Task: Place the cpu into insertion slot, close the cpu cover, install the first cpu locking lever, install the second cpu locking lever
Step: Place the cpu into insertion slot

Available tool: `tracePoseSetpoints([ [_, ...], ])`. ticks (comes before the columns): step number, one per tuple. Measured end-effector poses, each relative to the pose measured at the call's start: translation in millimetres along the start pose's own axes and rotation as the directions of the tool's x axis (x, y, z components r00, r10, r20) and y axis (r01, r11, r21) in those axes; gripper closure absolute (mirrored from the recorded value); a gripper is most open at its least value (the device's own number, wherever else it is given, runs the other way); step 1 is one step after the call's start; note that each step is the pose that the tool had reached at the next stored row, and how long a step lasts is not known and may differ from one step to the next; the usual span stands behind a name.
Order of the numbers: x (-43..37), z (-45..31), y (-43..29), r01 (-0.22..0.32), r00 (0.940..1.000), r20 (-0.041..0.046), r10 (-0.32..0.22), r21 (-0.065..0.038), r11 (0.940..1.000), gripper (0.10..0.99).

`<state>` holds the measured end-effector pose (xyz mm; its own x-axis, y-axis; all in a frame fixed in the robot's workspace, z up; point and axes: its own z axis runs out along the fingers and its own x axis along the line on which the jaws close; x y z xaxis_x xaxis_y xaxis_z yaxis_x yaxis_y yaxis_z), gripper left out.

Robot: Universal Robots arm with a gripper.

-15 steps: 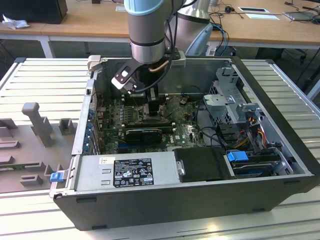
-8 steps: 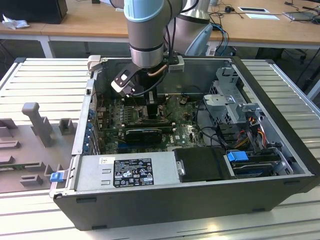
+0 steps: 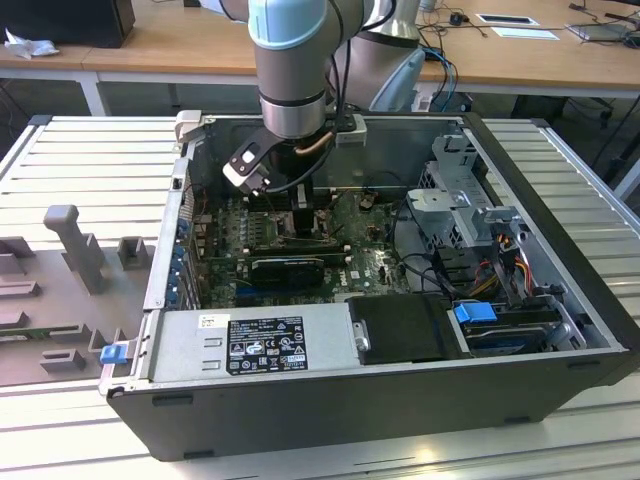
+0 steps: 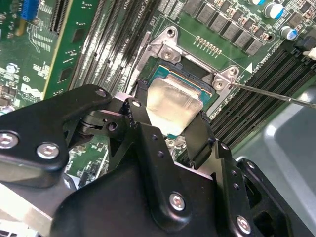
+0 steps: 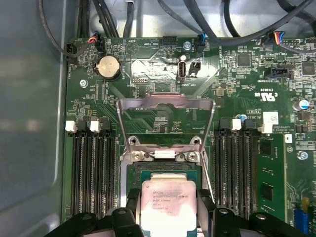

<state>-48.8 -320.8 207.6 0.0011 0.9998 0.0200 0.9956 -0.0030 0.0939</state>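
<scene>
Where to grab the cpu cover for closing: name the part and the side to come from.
Take the cpu cover by its free crossbar, the edge farthest from the hinge at the insertion slot. It stands swung open, a thin frame with an open window, so coming from above, pinching across the bar, likely suits best. The end effector is shut on the cpu.

Silver arm [image 3: 292, 100], pale-blue joint caps [image 3: 285, 20], black screw-studded fingers [image 4: 199, 138].

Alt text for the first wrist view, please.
The black gripper holds the pale silvery square cpu over the dark-framed square insertion slot on the green circuit board. The thin dark-silver metal cpu cover stands raised open.
</scene>
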Motion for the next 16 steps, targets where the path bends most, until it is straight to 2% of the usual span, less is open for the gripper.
tracePoseSetpoints([
  [4, 0.7, 1.2, 1.1, -0.007, 1.0000, 0.0036, 0.007, 0.001, 1.0000, 0.545],
  [16, 4.8, 9.6, 0.7, -0.012, 0.9999, 0.0045, 0.012, 0.005, 0.9999, 0.545],
])
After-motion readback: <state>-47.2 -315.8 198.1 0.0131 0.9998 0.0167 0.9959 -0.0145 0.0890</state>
